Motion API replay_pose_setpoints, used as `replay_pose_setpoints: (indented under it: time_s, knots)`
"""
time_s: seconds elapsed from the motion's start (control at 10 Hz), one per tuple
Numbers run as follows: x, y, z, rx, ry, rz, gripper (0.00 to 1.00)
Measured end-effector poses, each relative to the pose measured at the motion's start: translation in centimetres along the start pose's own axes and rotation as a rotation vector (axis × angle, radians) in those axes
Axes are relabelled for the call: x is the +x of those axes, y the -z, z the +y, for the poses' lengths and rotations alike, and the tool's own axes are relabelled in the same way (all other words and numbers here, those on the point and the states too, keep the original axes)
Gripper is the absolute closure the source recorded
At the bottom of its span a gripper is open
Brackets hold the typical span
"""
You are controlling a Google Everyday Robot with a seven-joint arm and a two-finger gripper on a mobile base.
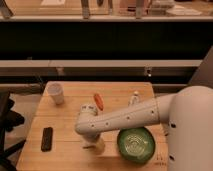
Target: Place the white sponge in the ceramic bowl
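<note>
The ceramic bowl is a wide dark green bowl with pale swirls inside, at the front right of the wooden table. My white arm reaches from the right across the table, just behind the bowl. The gripper points down at the table's front middle, left of the bowl. A pale off-white patch under it looks like the white sponge, mostly hidden by the wrist. I cannot tell whether the gripper touches it.
A white cup stands at the back left. A black remote lies at the front left. An orange-red object lies mid-table behind the arm. A capped white tube stands at the back right. A dark shelf wall runs behind the table.
</note>
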Motion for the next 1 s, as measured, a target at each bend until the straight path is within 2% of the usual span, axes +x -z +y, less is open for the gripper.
replay_pose_setpoints:
  time_s: [0.1,0.3,0.6,0.7,0.8,1.0]
  knots:
    - [-0.1,0.0,-0.1,0.002,-0.001,-0.001,0.43]
    - [-0.3,-0.1,-0.1,0.002,0.0,0.0,0.52]
    - [-0.2,0.4,0.1,0.008,-0.008,0.004,0.81]
    - [-0.1,1.4,0.2,0.01,-0.018,0.008,0.93]
    - [0.1,2.1,0.2,0.012,-0.024,0.01,0.98]
    - [0.3,2.6,0.3,0.014,-0.029,0.013,1.0]
